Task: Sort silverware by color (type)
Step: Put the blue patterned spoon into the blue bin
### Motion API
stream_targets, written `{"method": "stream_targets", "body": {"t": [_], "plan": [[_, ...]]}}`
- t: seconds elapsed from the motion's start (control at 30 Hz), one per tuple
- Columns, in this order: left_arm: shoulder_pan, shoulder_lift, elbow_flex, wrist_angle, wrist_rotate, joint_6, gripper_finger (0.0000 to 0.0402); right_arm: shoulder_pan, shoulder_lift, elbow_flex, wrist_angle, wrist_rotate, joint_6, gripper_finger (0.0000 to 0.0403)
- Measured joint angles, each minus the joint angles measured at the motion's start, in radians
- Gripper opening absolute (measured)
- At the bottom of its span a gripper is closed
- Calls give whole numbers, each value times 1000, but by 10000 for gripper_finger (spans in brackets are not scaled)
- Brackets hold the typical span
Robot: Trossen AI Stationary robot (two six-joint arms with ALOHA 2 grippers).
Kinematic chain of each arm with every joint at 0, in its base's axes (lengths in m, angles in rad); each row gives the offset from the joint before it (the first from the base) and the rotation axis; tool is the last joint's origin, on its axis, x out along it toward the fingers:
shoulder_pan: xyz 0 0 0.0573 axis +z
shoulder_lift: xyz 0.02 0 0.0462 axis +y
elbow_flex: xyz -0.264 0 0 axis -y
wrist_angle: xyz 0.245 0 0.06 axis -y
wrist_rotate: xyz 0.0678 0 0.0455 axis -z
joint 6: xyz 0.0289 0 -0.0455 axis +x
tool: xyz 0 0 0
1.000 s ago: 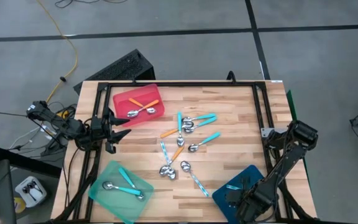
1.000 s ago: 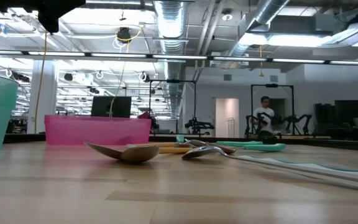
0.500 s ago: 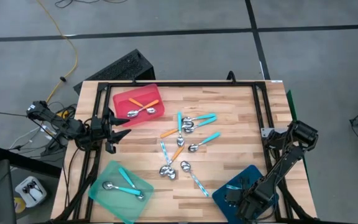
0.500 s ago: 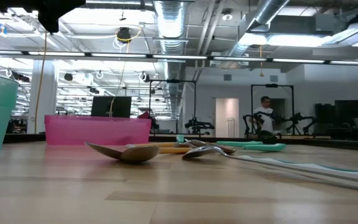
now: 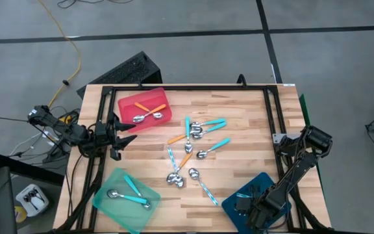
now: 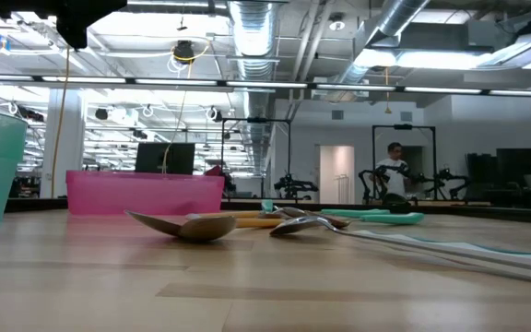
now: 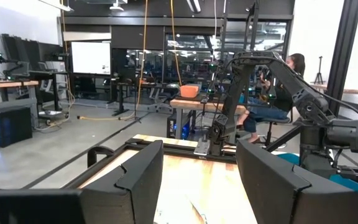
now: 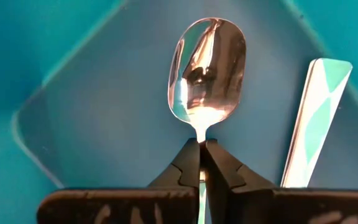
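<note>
The right gripper (image 8: 201, 163) pinches the thin neck of a shiny metal spoon (image 8: 207, 71) over the dark-blue plastic tray (image 8: 92, 112). It looks light, stiff and slippery. The left gripper (image 7: 197, 180) waits spread.

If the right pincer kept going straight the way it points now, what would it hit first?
Probably the floor of the dark-blue tray. The right pincer, shut on a spoon, points down into it; how near it is isn't clear.
</note>
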Motion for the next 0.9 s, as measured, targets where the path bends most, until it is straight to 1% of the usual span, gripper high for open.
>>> {"method": "stream_targets", "body": {"t": [0.2,0.4,0.9], "plan": [[0,0,0,0,0,0,190,0,0,0,-1,-3,0,44],[0,0,0,-1,0,0,190,0,0,-1,-2,17,-1,44],[0,0,0,-1,0,1,190,0,-1,-14,14,26,-1,44]]}}
